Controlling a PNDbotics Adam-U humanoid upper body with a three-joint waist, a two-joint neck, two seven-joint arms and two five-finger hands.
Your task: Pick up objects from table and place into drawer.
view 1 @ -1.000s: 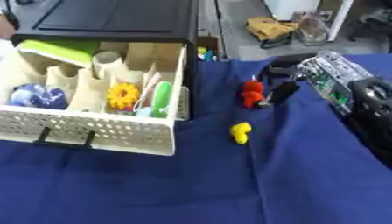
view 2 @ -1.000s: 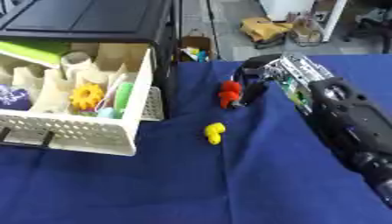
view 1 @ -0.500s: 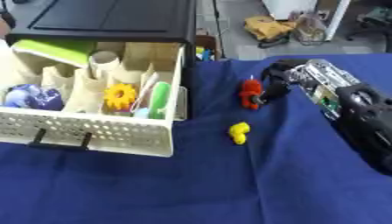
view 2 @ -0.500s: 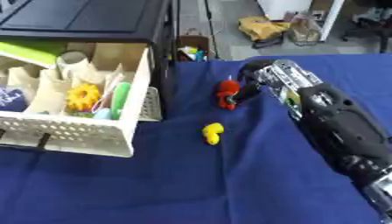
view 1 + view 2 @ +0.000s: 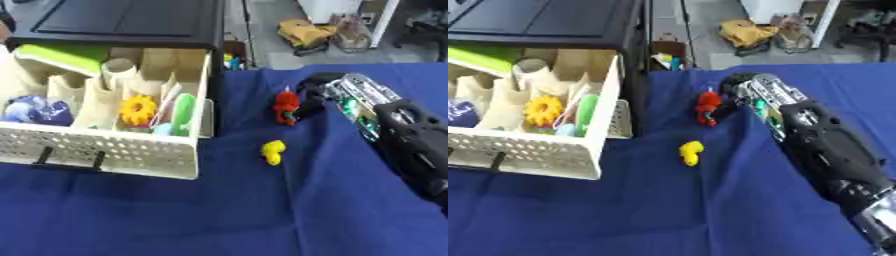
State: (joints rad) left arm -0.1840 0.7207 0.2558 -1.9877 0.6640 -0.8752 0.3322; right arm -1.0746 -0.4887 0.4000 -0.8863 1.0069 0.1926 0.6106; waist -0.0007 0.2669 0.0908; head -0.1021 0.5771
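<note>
Partly done: cream perforated plastic drawer holds several items; right hand, fingers open at small red toy; small yellow toy remains on surface.

Your right hand reached in from the right, fingers open at the red toy on the blue cloth. A yellow toy lay nearer the camera, apart from it. The open cream drawer sat left, already holding a yellow gear.

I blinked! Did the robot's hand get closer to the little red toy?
Yes. The right hand has slid left across the blue cloth and now reaches the red toy, which stays put above the yellow toy.
</note>
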